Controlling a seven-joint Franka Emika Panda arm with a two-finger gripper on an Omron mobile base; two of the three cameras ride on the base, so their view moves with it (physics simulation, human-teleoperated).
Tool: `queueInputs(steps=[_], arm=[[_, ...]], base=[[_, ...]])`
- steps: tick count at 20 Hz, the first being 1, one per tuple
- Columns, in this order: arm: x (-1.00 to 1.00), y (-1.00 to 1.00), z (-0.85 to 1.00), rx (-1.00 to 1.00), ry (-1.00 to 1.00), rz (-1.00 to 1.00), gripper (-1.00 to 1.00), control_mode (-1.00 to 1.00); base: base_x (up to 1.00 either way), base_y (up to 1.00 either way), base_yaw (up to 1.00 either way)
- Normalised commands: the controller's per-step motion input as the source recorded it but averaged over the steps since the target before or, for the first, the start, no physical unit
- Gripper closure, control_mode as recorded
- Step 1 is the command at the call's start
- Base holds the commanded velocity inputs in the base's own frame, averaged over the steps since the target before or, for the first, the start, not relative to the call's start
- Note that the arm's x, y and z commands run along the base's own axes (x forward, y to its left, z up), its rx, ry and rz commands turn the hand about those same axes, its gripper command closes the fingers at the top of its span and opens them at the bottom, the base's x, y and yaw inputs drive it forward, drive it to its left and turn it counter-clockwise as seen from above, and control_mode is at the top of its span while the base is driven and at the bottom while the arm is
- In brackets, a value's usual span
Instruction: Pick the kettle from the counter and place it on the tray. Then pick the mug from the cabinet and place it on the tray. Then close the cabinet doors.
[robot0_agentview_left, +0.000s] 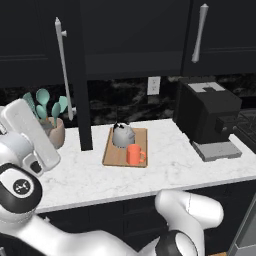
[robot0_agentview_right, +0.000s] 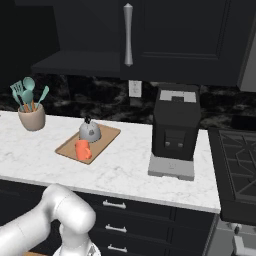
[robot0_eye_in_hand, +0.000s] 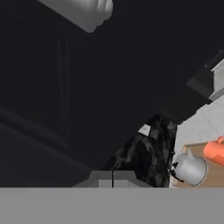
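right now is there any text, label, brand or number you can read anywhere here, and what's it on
None: no readable word, brand or number shows in any view.
Coffee machine: plain black front, no lettering.
Kettle and mug on the tray: unmarked.
Wall outlet: blank plate, too small to show any marking.
Cabinet doors: plain black panels.

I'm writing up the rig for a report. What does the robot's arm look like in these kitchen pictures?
The arm is made of glossy white rounded segments joined by dark, near-black joints. One joint shows a round black cap with a small pale marking on it. A flat-sided white link rises at the left of the left base view. No cables show.
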Motion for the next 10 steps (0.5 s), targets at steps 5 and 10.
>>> queueInputs(steps=[5,10], arm=[[0.41,-0.53,0.0,0.0,-0.01,-0.06,1.0,-1.0],[0.69,-0.96,0.0,-0.01,-0.04,-0.06,1.0,-1.0]], base=[[0.0,0.0,0.0],[0.0,0.0,0.0]])
